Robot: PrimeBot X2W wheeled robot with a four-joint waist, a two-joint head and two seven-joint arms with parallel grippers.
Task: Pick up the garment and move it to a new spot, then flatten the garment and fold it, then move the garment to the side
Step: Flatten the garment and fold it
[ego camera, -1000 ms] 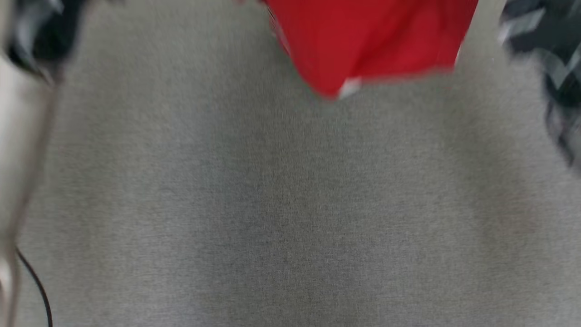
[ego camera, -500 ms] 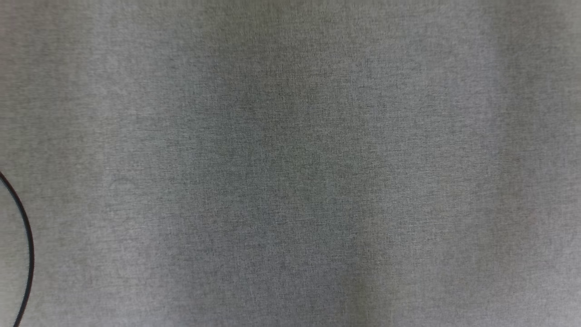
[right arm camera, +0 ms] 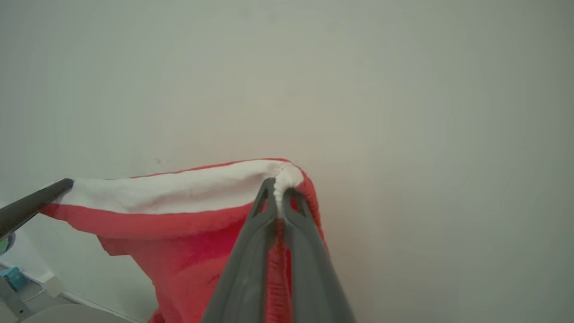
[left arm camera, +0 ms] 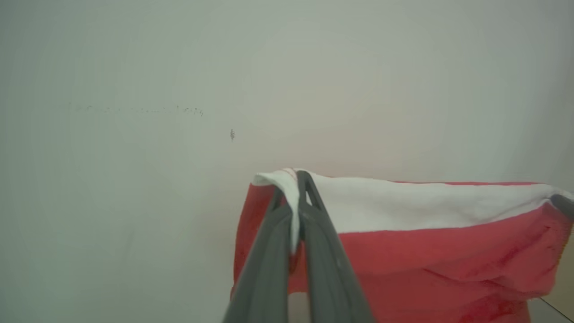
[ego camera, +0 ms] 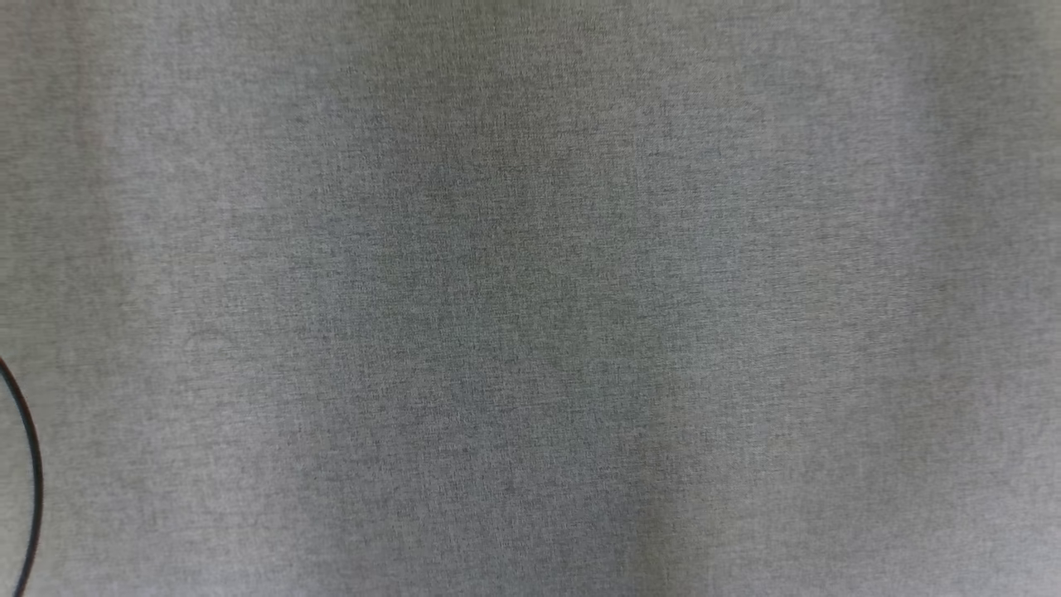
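- Wall [left arm camera: 179,89], pale and plain, stands past the tips of both my grippers (a few faint specks mark it).
- Grey woven surface [ego camera: 530,298] spreads below my head camera, softly shadowed down its middle.
- Garment [left arm camera: 426,251], red with a white band along its top edge, hangs stretched between my two grippers. The band is uppermost and the red cloth sags in folds beneath them.
- My left gripper [left arm camera: 293,184] is clamped on one end of the white band, with the cloth pinched between its two dark fingers.
- My right gripper [right arm camera: 279,188] is clamped on the other end, where the band bunches up right at its tips.
- From each wrist, the other gripper's dark tip shows at the far end of the band (the edge runs fairly straight between us).
- Black cable [ego camera: 38,481] curves along the left edge of the grey surface.
- Small teal thing [right arm camera: 15,278] sits low and to the left of my right gripper, too small to identify.
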